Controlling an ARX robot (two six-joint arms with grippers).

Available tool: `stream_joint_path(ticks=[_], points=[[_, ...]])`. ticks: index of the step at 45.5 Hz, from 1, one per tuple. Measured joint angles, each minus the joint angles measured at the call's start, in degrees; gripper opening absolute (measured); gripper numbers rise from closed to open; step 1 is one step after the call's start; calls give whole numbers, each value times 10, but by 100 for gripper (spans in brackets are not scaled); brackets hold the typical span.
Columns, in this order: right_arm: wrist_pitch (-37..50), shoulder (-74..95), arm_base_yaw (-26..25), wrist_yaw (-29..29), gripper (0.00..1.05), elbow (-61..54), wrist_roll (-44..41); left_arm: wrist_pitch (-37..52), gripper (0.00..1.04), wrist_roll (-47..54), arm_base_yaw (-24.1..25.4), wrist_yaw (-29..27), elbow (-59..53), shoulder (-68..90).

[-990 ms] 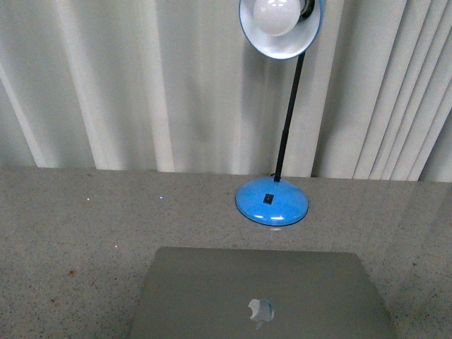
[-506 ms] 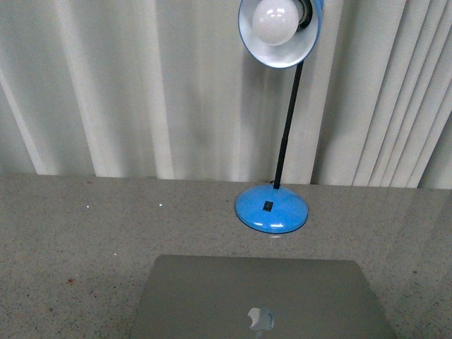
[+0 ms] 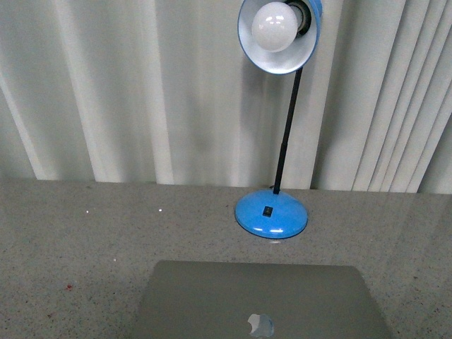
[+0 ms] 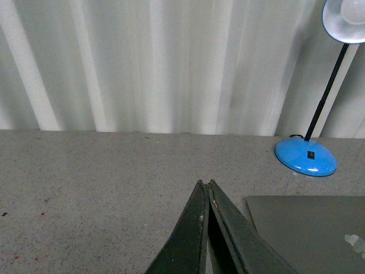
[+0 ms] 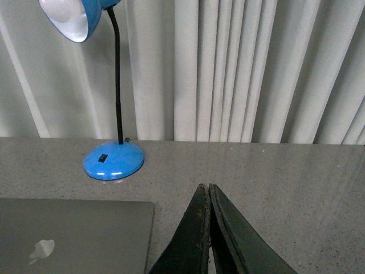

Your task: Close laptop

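Note:
The silver-grey laptop [image 3: 258,300] lies flat on the speckled grey table at the near edge of the front view, its lid down and the apple logo facing up. In the left wrist view my left gripper [image 4: 206,184] is shut, fingertips together, hovering beside the laptop [image 4: 311,228] with nothing held. My right gripper [image 5: 205,186] is shut too, on the other side of the laptop [image 5: 74,231], apart from it and empty. Neither gripper shows in the front view.
A blue desk lamp stands behind the laptop, its round base [image 3: 272,215] on the table and its shade with a white bulb [image 3: 277,32] overhead. Pale pleated curtains [image 3: 127,92] close off the back. The table [image 3: 78,254] stretches grey to both sides.
The front view has shifted a little: lamp and laptop sit slightly lower in the picture than a second ago. The laptop itself lies as before.

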Motion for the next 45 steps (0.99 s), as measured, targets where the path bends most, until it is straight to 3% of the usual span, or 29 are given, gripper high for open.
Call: stream_joint_path(ticks=[20,45], points=[[0,0,0,0,3,0,0,0,4,-1,0,0,0,0],[0,0,0,0,82,0,0,0,86,0,0,0,0,0]])
